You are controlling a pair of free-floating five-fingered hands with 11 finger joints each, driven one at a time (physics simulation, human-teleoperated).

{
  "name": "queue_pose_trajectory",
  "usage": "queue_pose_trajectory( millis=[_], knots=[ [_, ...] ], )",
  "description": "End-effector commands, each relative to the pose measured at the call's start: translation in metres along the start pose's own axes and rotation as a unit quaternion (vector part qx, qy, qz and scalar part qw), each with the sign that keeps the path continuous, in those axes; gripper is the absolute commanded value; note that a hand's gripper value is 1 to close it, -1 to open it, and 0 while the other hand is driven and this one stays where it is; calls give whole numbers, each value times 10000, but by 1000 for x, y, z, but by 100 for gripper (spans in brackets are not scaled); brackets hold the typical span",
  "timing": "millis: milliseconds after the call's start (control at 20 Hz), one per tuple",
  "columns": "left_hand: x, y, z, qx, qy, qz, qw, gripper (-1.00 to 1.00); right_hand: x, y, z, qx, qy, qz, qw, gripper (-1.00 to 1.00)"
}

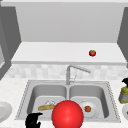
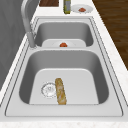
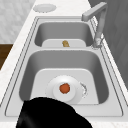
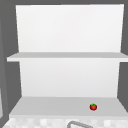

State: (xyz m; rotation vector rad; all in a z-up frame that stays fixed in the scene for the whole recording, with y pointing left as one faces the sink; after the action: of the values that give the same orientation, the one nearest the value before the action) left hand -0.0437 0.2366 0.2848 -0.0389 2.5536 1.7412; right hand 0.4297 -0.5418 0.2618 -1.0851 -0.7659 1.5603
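My left hand point(image 1: 33, 121) hovers at the sink's front edge, fingers relaxed and holding nothing, just left of a large red ball point(image 1: 67, 114). A baguette point(image 1: 46, 107) point(image 2: 60, 91) lies in the left basin beside the drain point(image 2: 49, 89). In the right basin a white plate point(image 1: 93, 110) point(image 3: 72, 96) carries a small orange-red fruit point(image 1: 87, 108) point(image 3: 64, 88). My right hand point(image 1: 125, 81) shows at the right edge, just above an olive bottle point(image 1: 123, 95) point(image 2: 66, 7). A black hand point(image 3: 47, 113) looms close in the right side view.
A tomato point(image 1: 92, 53) point(image 4: 93, 107) sits on the lower shelf above the faucet point(image 1: 74, 69). A plate point(image 1: 3, 111) point(image 3: 44, 7) rests on the left counter. Another plate point(image 2: 87, 7) with a red item point(image 2: 81, 9) stands on the right counter by the bottle.
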Motion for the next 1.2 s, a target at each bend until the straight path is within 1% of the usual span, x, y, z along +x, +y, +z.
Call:
queue_pose_trajectory(
  millis=[0, 200, 300, 500, 800, 1000, 1100, 1150],
  knots=[
    [0, 0, 0, 0, 0, 0, 10000, 0, -4, -8, 13, -125, 157, -83, 9998, -100],
    [0, 0, 0, 0, 0, 0, 10000, 0, -20, -18, 30, 39, 61, -221, 9997, -100],
    [0, 0, 0, 0, 0, 0, 10000, 0, -28, -22, 37, 41, 34, -230, 9997, -100],
    [0, 0, 0, 0, 0, 0, 10000, 0, -45, -23, 49, 89, -3, -324, 9994, -100],
    [0, 0, 0, 0, 0, 0, 10000, 0, -70, -11, 70, 88, -7, -380, 9992, -100],
    [0, 0, 0, 0, 0, 0, 10000, 0, -85, 3, 92, 2, -129, -371, 9992, -100],
    [0, 0, 0, 0, 0, 0, 10000, 0, -89, 11, 102, -34, -181, -486, 9986, -100],
    [0, 0, 0, 0, 0, 0, 10000, 0, -89, 15, 108, -108, -205, -534, 9983, -100]
  ],
)
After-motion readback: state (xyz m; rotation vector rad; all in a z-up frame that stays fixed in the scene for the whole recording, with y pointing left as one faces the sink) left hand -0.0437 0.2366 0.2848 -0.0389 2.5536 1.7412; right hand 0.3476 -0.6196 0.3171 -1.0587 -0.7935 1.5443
